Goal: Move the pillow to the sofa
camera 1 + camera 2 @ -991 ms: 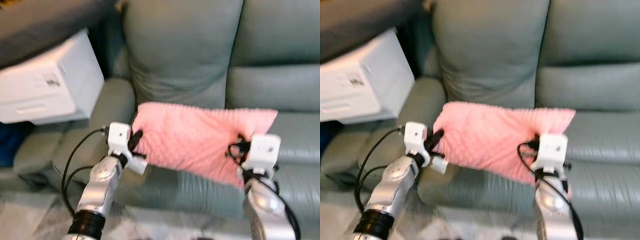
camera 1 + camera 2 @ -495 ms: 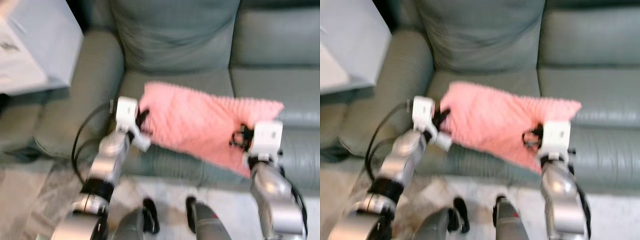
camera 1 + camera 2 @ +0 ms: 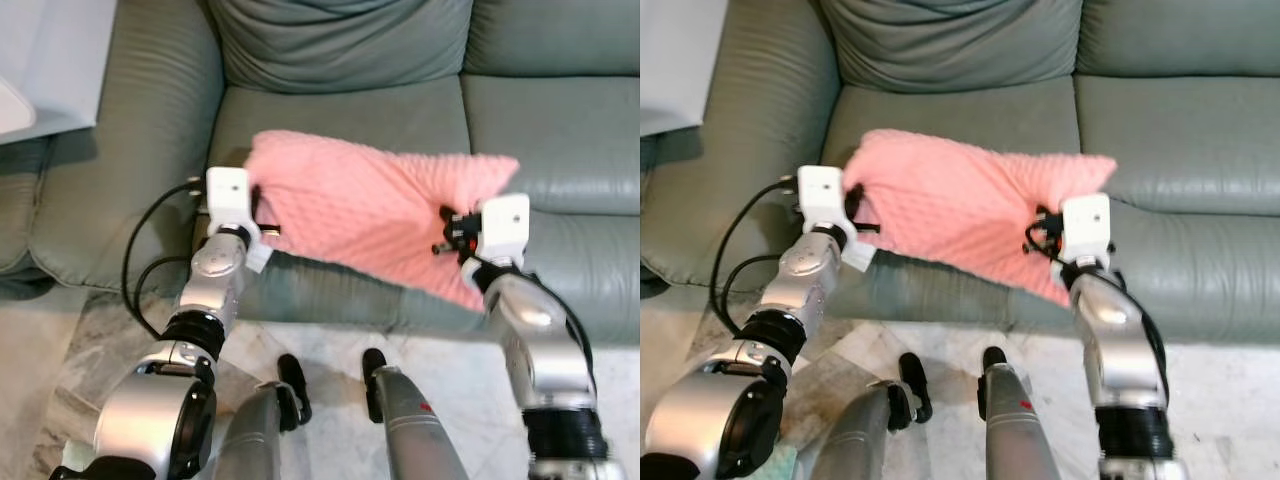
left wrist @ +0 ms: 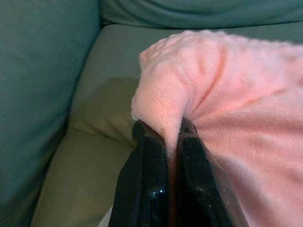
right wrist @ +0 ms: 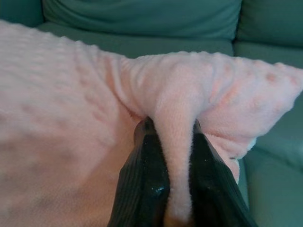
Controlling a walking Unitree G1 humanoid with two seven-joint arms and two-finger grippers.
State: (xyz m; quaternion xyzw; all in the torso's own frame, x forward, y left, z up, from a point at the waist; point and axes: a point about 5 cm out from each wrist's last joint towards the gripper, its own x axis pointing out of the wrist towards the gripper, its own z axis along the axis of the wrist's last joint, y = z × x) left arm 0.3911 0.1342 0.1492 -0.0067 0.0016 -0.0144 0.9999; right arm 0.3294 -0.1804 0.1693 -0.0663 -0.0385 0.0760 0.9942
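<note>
Now, step in hand: the robot is carrying the pillow [image 3: 375, 215] over the front edge of the sofa [image 3: 420, 120], with setting it down on the seat not yet done.
Robot's legs [image 3: 400, 430]: standing on the pale floor [image 3: 90, 340], nearest of all, just short of the sofa front.
Left gripper [image 4: 164, 142]: its two black fingers [image 4: 147, 179] are pinching a fold at one end of the pillow; the cloth is bunching up between them and spilling beyond the tips.
Right gripper [image 5: 169, 135]: its fingers [image 5: 147, 179] are clamping a thick pleat at the other end, with one corner of the pillow sticking out past them.
Pillow: hanging stretched between the two pairs of fingers, its lower edge sagging below them over the front lip of the seat; whether it is touching the seat I cannot tell.
Seat cushion [image 3: 340, 110]: lying just beyond the fingertips, under the far edge of the pillow.
Back cushion [image 3: 340, 40]: sitting further still, past the seat.
Doing it well: I judge that both arms should be reaching forward together, keeping level so the cloth is not twisting or slipping from either pinch.
Release: probably best only once the pillow's weight is resting well in on the seat, since a drop at the lip risks it sliding to the floor.
White box [image 3: 40, 60]: standing off beyond the left fingers, past the armrest [image 3: 140, 130], well apart from the path.
</note>
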